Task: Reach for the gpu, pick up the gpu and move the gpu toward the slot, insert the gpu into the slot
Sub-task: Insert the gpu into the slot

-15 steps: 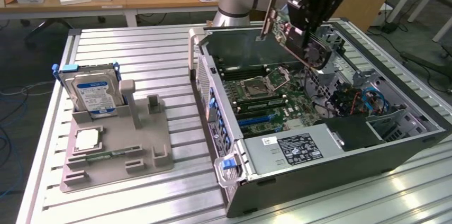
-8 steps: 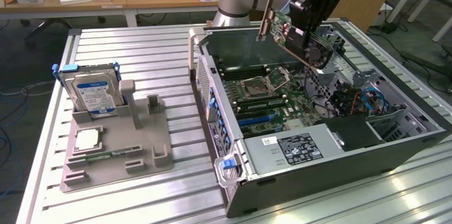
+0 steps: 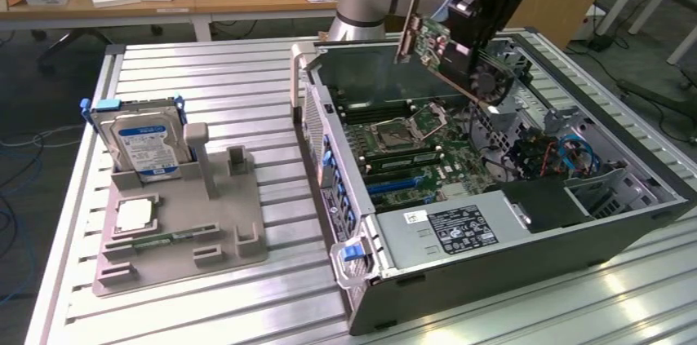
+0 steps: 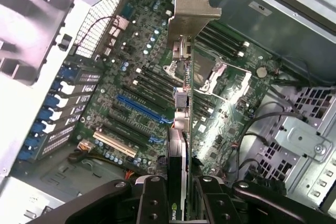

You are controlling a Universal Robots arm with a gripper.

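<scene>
Your gripper (image 4: 181, 203) has its jaws pinching the gpu (image 4: 185, 93) across its black cooler, where an Nvidia logo shows. The card hangs on edge above the open case (image 3: 523, 255), clear of the green motherboard (image 3: 419, 145). Its long axis is tilted, with the notched silver bracket at the exterior view's left, and the fan end lower. The long blue plastic slot (image 4: 142, 107) lies bare below.
</scene>
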